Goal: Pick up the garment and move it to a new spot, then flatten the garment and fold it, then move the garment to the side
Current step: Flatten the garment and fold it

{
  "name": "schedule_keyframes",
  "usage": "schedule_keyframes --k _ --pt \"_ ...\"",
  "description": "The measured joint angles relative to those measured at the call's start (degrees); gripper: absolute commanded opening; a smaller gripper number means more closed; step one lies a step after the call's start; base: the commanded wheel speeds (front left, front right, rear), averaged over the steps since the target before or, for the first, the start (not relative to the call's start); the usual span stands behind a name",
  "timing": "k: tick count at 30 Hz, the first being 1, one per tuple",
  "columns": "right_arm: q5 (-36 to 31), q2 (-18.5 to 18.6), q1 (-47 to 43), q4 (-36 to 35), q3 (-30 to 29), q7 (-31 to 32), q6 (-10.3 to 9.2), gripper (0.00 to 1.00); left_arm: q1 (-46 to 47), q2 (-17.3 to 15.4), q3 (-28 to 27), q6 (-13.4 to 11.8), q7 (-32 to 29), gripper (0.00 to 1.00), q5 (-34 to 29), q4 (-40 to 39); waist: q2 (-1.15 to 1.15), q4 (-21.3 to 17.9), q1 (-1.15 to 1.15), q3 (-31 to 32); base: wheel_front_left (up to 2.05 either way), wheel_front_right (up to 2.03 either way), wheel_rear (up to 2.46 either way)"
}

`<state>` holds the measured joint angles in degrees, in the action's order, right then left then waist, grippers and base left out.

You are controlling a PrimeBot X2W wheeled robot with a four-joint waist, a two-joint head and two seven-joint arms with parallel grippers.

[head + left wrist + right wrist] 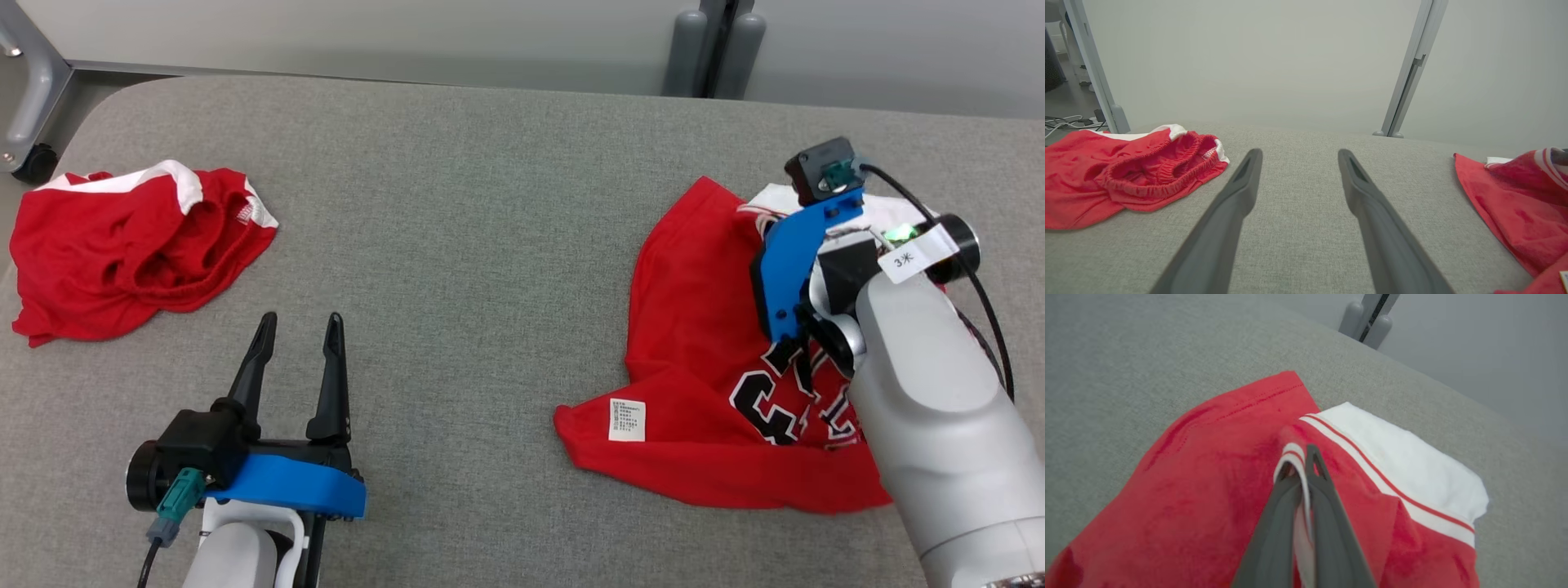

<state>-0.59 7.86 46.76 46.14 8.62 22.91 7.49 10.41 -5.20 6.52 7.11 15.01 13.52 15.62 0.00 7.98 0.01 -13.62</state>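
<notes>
head: high, looking down | left wrist: low, forward | right wrist: close above garment (1208,477) | shared: table (490,163)

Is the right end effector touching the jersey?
Touching. The right wrist view shows the right end effector shut on the jersey, cloth pinched between its jaws.

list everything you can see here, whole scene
table: one, grey fabric top, under everything
jersey: one, red with black lettering and white striped trim, crumpled on the table's right side
care label: one, white, on the jersey's near left corner
shorts: one pair, red with white trim, bunched at the table's far left
posts: a pair, grey, behind the table's far edge
caster wheel: one, black, off the table's far left corner
left gripper: one, dark fingers, open above bare table, near left
right gripper: one, dark fingers, shut on the jersey's striped trim
</notes>
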Motion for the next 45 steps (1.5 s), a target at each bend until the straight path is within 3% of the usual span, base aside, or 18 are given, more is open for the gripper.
schedule_keyframes --k 11,20,25,30,41,45 --pt "8.5 -2.4 8.4 -3.2 -2.3 -16.9 0.01 0.0 0.0 0.2 -0.1 0.0 0.0 1.0 -0.3 -0.4 0.0 -0.4 0.0 0.6 0.0 0.0 0.0" --pt "5.1 1.6 7.1 1.6 -14.0 -20.5 0.0 0.0 -0.1 0.5 -0.1 0.0 0.0 1.0 -0.4 -0.5 0.0 0.2 -0.01 0.9 0.0 0.0 0.0" --pt "4.7 0.5 4.5 -2.2 -14.3 -21.1 0.0 0.0 -0.8 0.4 -0.4 0.1 0.0 1.0 -0.4 -0.4 0.0 0.0 -0.01 1.5 0.0 0.0 0.0" --pt "6.2 -0.8 -1.4 -13.4 -12.7 -19.1 0.0 0.0 -1.5 0.1 -0.9 0.1 0.0 1.0 -0.4 -0.3 0.0 -0.6 -0.01 2.9 0.0 0.0 0.0" --pt "5.6 -3.4 -19.0 -59.5 -12.3 -6.3 0.0 0.0 -3.0 -0.1 -0.9 0.1 0.0 1.0 -0.6 -0.1 0.0 -3.0 -0.01 5.5 0.0 0.0 0.0" --pt "3.8 -4.1 -23.2 -71.9 -12.7 -2.2 0.0 0.0 -3.0 -0.2 -0.7 0.1 0.0 1.0 -0.6 0.0 0.0 -3.5 -0.01 6.1 0.0 0.0 0.0"
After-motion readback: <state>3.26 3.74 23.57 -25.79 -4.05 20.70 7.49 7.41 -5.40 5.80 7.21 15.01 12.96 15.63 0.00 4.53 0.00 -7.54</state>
